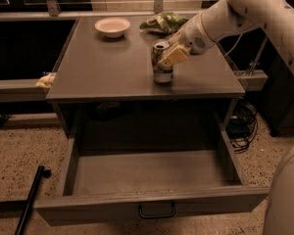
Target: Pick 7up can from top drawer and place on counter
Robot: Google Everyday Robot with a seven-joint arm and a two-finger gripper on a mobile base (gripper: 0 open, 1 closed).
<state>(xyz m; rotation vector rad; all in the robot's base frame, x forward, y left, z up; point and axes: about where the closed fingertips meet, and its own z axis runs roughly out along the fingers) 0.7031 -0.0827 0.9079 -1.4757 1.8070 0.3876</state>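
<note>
The 7up can (161, 71) stands upright on the counter (108, 67), near its right front part. My gripper (165, 58) reaches in from the upper right and is open at the can, with a pale finger (172, 56) lying against its right side. The can's base rests on the counter. The top drawer (152, 173) below is pulled fully open, and nothing shows inside it. Its dark wire handle (157, 210) is at the centre of the front panel.
A white bowl (112, 27) and a crumpled green bag (164, 22) sit at the back of the counter. A yellow object (46, 81) lies on the ledge to the left. A black pole (30, 199) lies on the floor at left, and cables (240, 129) at right.
</note>
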